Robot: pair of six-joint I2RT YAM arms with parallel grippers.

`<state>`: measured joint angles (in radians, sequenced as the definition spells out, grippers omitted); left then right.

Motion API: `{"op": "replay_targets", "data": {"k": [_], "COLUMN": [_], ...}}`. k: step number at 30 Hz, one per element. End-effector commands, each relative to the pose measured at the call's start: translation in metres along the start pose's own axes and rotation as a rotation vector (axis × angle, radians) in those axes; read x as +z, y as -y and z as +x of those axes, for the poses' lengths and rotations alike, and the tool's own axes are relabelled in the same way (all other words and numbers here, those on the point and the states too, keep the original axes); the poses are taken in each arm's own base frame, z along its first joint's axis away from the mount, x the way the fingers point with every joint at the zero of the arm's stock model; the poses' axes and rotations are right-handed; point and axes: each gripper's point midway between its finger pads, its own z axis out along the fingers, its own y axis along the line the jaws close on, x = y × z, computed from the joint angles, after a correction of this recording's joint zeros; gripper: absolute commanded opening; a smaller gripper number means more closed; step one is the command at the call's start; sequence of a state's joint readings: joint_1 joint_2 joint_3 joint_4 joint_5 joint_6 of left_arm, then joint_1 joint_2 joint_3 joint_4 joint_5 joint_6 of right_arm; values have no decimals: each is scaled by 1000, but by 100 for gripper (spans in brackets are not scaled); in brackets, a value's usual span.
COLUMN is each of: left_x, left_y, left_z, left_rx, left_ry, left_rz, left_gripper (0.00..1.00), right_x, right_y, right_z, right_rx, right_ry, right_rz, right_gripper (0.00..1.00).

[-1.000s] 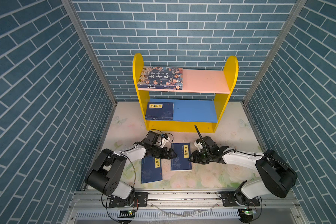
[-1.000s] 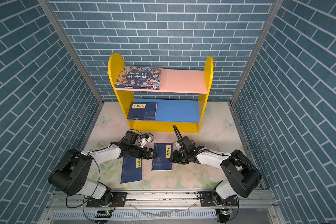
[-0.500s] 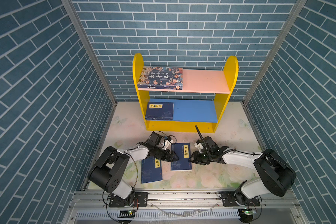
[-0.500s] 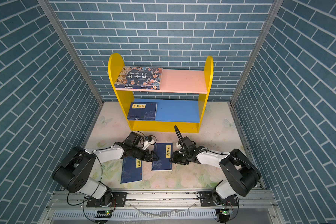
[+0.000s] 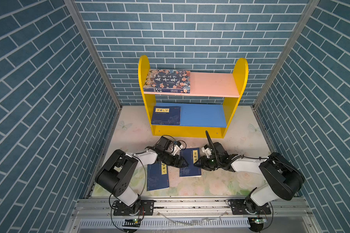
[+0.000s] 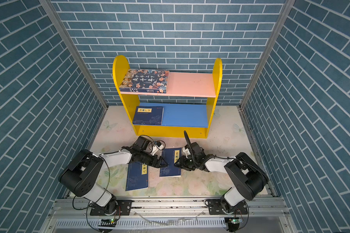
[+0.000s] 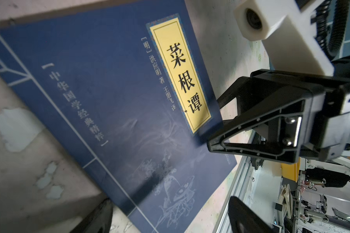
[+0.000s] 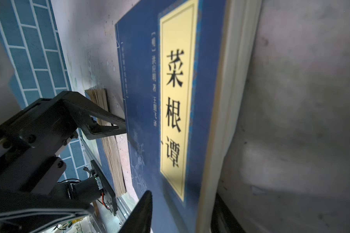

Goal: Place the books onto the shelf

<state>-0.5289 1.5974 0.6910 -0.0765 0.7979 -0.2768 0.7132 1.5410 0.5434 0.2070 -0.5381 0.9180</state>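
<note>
In both top views I saw two books [image 5: 166,116] on the shelf [image 5: 239,80] and two on the surface [image 5: 240,145] — left end effector [image 5: 185,164] and right end effector [image 5: 196,163] faced each other at one navy book [image 5: 187,171]. Left wrist: left one gaped wide, empty. Right wrist: right one straddled its page edge — pinch unclear. I judged this the pickup; next needed a firm clamp, then lift.

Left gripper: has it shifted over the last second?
Yes. In both top views the left gripper has moved rightward, still at the left edge of the navy book between the arms.
</note>
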Motion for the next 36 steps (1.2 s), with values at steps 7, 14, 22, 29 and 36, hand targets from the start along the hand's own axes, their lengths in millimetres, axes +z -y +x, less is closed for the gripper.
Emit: {"op": "replay_targets", "data": {"k": [7,14,22,29,36], "left_x": [2,-8,-40,-78,-88], "left_y": [3,7,6,11,5], "left_z": [14,11,-6,-22,-24], "left_rx": [34,84,86,59,24], "left_ry": [-48,-28,83,191,241], "left_rz": [-9,-27,-46,22,47], "left_gripper": [91,94,95,94,94], "right_x": [-2,-7,-21,-46,-63], "right_y": [3,-2,-19,-45,-68], "right_z": [5,5,5,8,10], "right_rx": [34,8,-62,-166,-237], "right_ry": [22,33,40,35,11], "right_rz": [-22,-42,-94,-177,-249], "right_gripper": [28,7,0,0,0]}}
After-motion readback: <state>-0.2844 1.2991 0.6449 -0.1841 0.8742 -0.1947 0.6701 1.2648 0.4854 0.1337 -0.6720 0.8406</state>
